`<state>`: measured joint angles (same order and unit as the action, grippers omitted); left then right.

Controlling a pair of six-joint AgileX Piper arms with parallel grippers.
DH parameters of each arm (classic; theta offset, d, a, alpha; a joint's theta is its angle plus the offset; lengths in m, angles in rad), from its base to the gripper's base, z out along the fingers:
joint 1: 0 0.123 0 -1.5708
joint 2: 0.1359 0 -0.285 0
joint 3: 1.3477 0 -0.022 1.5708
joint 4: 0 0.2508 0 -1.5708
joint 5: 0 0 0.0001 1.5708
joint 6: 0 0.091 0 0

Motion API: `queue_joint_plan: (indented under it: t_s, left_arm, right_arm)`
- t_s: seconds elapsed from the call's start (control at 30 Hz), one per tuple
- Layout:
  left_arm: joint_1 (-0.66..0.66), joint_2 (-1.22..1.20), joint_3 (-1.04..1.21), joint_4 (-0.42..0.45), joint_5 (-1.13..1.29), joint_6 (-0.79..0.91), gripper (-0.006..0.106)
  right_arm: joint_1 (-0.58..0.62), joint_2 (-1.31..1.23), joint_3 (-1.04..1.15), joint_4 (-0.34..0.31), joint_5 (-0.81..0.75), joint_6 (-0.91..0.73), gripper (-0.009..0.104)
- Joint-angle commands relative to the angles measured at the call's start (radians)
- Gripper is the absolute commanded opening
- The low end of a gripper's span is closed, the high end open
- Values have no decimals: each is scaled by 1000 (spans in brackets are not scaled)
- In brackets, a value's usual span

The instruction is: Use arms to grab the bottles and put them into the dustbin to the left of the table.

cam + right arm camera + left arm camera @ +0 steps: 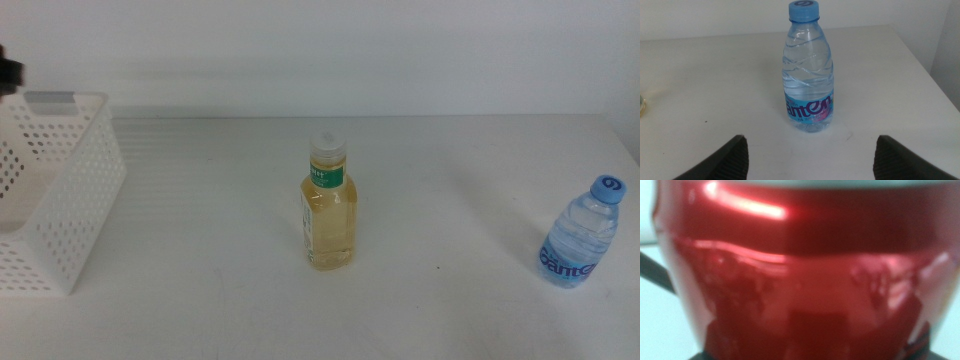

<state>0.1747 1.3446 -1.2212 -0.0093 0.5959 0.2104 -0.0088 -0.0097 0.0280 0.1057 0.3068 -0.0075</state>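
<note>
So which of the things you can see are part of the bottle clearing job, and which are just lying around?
Part of the job:
- yellow bottle, upright mid-table
- water bottle, upright, ahead of the open right claw
- red can, filling the left wrist view
- white basket, at the table's left

Just lying about:
- nothing that I can see

The tabletop point(200, 250) is plain off-white. The basket point(70, 200) is white, dotted with rows of small holes, with a grey tab on its rim. The middle bottle point(328, 205) holds yellow liquid under a green label and white cap. The water bottle point(809, 75) is clear, with blue cap and blue label. The can point(805, 280) is glossy red. The right gripper point(810, 155) has dark jaws.
</note>
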Motion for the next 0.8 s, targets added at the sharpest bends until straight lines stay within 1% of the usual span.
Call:
queue_joint_plan:
  t_s: [0.0,0.07,0.13,0.2,0.37,0.53,0.77]
  left_arm:
    - [49,23,-123,-181,61,188,-5]
    - [79,73,-191,-250,162,267,-5]
    - [109,121,-248,-278,240,294,-5]
    - [141,171,-302,-278,283,294,-5]
    - [200,297,-398,-276,302,292,-5]
    - [218,397,-432,-278,386,275,-5]
    - [218,477,-432,-297,394,275,-5]
  right_arm:
    - [-6,-28,-7,-5,-74,-6,65]
    - [-6,-28,-7,-5,-74,-6,65]
    - [-6,-28,-7,-5,-74,-6,65]
    - [-6,-28,-7,-5,-74,-6,65]
    - [-6,-28,-7,-5,-74,-6,65]
    - [-6,-28,-7,-5,-74,-6,65]
    - [-6,-28,-7,-5,-74,-6,65]
